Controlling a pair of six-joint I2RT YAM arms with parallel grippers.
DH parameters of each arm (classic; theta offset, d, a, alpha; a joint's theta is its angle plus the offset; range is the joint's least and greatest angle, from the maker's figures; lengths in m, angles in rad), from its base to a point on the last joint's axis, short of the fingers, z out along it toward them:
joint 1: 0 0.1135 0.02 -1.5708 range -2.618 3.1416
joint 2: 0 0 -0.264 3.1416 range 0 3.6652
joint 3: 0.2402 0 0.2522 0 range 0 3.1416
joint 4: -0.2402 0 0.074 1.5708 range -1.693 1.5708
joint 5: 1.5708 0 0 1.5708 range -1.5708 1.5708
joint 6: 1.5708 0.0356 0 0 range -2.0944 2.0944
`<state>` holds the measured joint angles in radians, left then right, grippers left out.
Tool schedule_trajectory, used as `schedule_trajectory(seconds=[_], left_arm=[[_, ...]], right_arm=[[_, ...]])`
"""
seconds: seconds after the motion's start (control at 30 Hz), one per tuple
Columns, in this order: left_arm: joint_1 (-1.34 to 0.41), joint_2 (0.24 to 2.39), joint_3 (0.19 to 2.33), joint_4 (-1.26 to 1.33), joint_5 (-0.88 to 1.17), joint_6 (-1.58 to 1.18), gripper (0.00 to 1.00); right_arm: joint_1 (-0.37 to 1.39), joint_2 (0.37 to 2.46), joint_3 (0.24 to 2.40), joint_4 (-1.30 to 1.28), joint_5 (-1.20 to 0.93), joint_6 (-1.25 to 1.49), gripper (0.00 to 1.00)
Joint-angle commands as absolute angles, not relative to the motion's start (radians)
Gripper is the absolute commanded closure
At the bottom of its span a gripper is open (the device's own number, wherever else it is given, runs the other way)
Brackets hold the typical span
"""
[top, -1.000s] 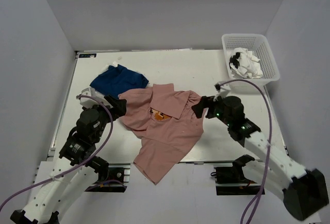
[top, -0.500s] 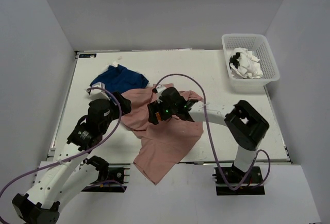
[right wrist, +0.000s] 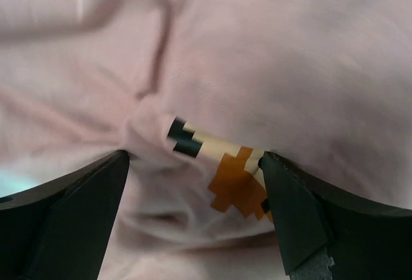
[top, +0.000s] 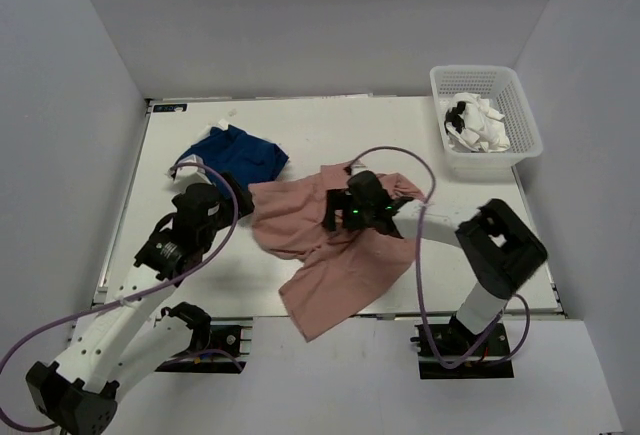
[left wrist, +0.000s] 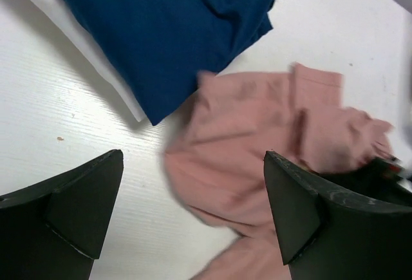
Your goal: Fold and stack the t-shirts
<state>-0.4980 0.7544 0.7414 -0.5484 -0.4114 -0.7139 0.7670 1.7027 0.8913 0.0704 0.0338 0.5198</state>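
**Right jaws planted on the pink shirt, left jaws idle beside it**

The large dusty-pink cloth t-shirt (top: 345,270) lies crumpled mid-counter (top: 330,135), its long axis running far to near, with the hem hanging over the near edge. The right jaws sit directly on its upper part, spread wide astride a ridge of cloth by the orange-brown pixel graphic (right wrist: 235,186), not closed on it. The left jaws, equally wide and empty, hover to the shirt's left, near the navy blue cloth t-shirt (top: 235,155). The pink shirt's sleeves and collar are lost in the folds. The crumpled white cloth (top: 478,127) in the white mesh plastic basket (top: 470,71) cannot be identified.
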Motion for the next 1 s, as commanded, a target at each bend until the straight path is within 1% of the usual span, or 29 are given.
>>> schedule_trajectory(seconds=[0.0, 0.13, 0.23, 0.33, 0.43, 0.47, 0.57, 0.63, 0.67, 0.7, 0.8, 0.83, 0.9, 0.97], left_arm=[[-0.5, 0.813, 0.799, -0.601, -0.459, -0.75, 0.0], [-0.491, 0.894, 0.836, -0.638, -0.472, -0.772, 0.0], [-0.491, 0.93, 0.836, -0.638, -0.472, -0.801, 0.0], [-0.491, 0.942, 0.804, -0.629, -0.482, -0.833, 0.0], [-0.491, 0.942, 0.756, -0.568, -0.47, -0.833, 0.0], [-0.491, 0.942, 0.744, -0.546, -0.469, -0.821, 0.0], [-0.491, 0.982, 0.724, -0.445, -0.361, -0.717, 0.0], [-0.491, 1.049, 0.733, -0.384, -0.214, -0.645, 0.0], [-0.491, 1.074, 0.745, -0.349, -0.134, -0.52, 0.0], [-0.491, 1.103, 0.756, -0.319, -0.003, -0.468, 0.0], [-0.509, 1.244, 0.817, -0.282, 0.188, -0.364, 0.0], [-0.509, 1.282, 0.837, -0.282, 0.189, -0.351, 0.0], [-0.509, 1.406, 0.916, -0.336, 0.105, -0.351, 0.0], [-0.509, 1.478, 0.974, -0.356, 0.057, -0.351, 0.0]], right_arm=[[0.654, 1.588, 0.73, -0.12, 0.161, 0.615, 0.1], [0.58, 1.47, 0.654, -0.224, 0.232, 0.603, 0.1], [0.566, 1.39, 0.617, -0.23, 0.213, 0.523, 0.1], [0.566, 1.303, 0.623, -0.19, 0.114, 0.442, 0.1], [0.571, 1.257, 0.64, -0.144, -0.021, 0.393, 0.1], [0.572, 1.253, 0.644, -0.143, -0.034, 0.378, 0.1], [0.572, 1.235, 0.673, -0.137, -0.07, 0.345, 0.1], [0.572, 1.224, 0.676, -0.127, -0.083, 0.33, 0.1], [0.569, 1.22, 0.678, -0.126, -0.086, 0.322, 0.1], [0.572, 1.21, 0.677, -0.124, -0.081, 0.318, 0.1], [0.569, 1.195, 0.68, -0.127, -0.058, 0.316, 0.1], [0.568, 1.192, 0.684, -0.139, -0.052, 0.318, 0.1], [0.566, 1.169, 0.692, -0.143, -0.057, 0.311, 0.1], [0.566, 1.146, 0.695, -0.149, -0.072, 0.31, 0.1]])
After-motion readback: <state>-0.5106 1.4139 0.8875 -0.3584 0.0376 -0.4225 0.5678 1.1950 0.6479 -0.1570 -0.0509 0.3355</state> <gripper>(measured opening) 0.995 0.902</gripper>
